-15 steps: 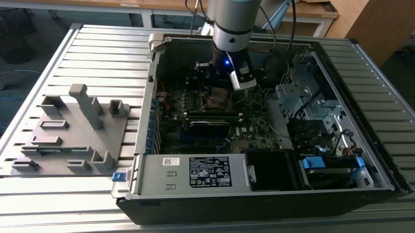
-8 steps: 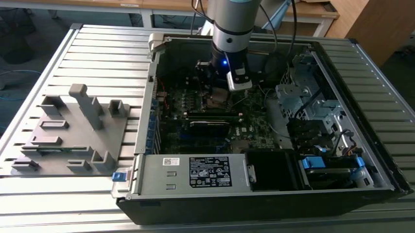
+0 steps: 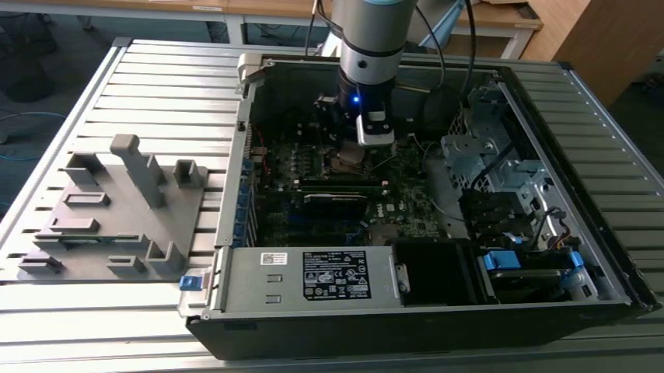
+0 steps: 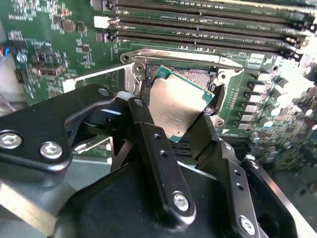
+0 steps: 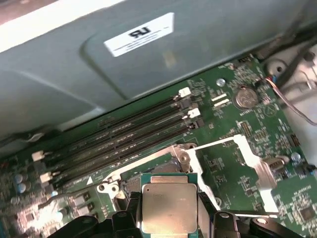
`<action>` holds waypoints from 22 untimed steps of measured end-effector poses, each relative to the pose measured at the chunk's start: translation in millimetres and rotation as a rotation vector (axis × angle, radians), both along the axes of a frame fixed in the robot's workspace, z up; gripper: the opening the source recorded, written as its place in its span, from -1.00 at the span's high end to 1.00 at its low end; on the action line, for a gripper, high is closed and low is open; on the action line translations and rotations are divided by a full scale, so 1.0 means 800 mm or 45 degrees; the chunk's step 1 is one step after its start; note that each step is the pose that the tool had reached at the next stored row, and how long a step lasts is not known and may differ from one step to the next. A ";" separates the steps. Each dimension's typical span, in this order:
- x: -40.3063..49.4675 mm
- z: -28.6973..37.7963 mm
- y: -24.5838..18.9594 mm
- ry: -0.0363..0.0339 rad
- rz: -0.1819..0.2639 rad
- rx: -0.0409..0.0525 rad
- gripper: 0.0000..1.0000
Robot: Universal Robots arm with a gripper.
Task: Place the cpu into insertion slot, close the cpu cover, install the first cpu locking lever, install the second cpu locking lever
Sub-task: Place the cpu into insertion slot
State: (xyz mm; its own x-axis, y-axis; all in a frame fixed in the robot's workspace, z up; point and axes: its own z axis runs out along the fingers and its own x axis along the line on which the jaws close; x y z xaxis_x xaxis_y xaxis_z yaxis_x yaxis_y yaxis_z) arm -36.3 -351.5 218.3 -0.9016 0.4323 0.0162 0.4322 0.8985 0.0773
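My gripper (image 4: 176, 113) is shut on the cpu (image 4: 177, 105), a flat square chip with a silver-grey top held by two opposite edges between the black fingers (image 4: 148, 129). The chip hangs tilted just above the insertion slot (image 4: 195, 77), whose dark centre shows past its far edge. In the first wrist view the cpu (image 5: 167, 206) covers most of the insertion slot (image 5: 130, 184). A thin silvery frame, the cpu cover (image 5: 250, 158), lies swung open beside the socket. A metal locking lever (image 4: 188, 55) runs along the socket's edge by the memory slots. In the exterior view the gripper (image 3: 363, 151) is inside the case, low over the motherboard.
Long black memory slots (image 4: 208, 25) run beside the socket. The grey power supply box (image 3: 332, 276) walls one side of the board, and a drive cage (image 3: 487, 163) with cables stands at the exterior view's right. A grey fixture plate (image 3: 114, 210) lies outside the case.
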 end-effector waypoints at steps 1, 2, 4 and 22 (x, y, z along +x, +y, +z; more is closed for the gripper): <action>0.000 -0.0001 0.0000 0.0000 -0.017 0.000 -0.08; 0.000 -0.0002 0.0000 0.0000 -0.030 0.000 -0.08; 0.000 -0.0001 0.0000 0.0000 -0.037 0.000 -0.08; -0.001 -0.0007 0.0000 0.0000 -0.163 0.000 -0.08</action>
